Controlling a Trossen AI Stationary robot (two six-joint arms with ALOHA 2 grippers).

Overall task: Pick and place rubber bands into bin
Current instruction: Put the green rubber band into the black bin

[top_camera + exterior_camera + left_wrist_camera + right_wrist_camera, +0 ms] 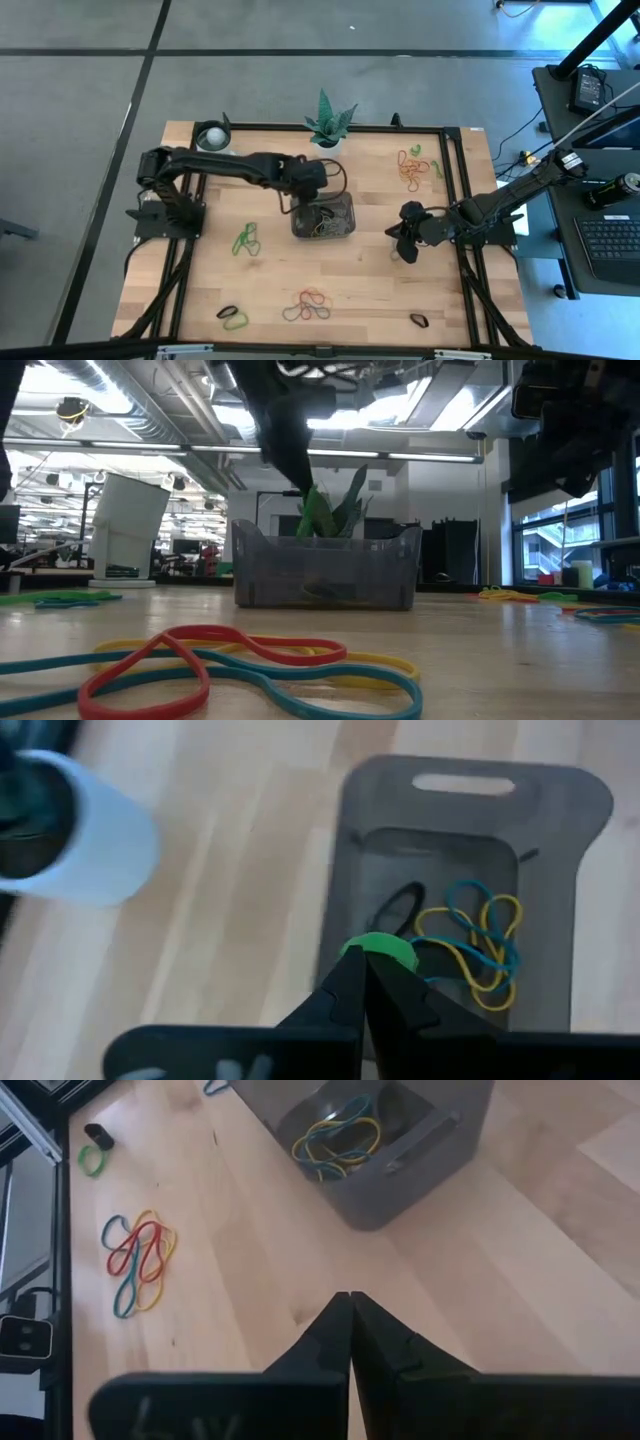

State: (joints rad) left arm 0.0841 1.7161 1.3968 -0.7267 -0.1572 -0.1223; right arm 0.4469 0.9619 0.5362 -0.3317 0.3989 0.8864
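The dark grey bin (325, 216) stands mid-table and holds yellow, blue and black rubber bands (470, 935). My left gripper (362, 956) hangs over the bin's edge, shut on a green rubber band (384, 949). In the low view the left gripper (285, 445) comes down from above the bin (325, 565). My right gripper (350, 1298) is shut and holds nothing, above bare wood to the right of the bin (385, 1140). More rubber bands lie loose on the table: green (245, 240), mixed colours (307, 305) and orange with green (412, 166). My left gripper pinches the green rubber band between its two fingertips, and a small bunched loop (390, 946) shows just past the tips. The fingers slant downward over the bin. The band is lifted clear, above the bin's inside.
A white round cup (212, 136) stands at the far left corner and a potted plant (328, 122) stands just behind the bin. Black and green bands (232, 318) and a black one (418, 320) lie near the front edge. A black frame (455, 200) borders the table.
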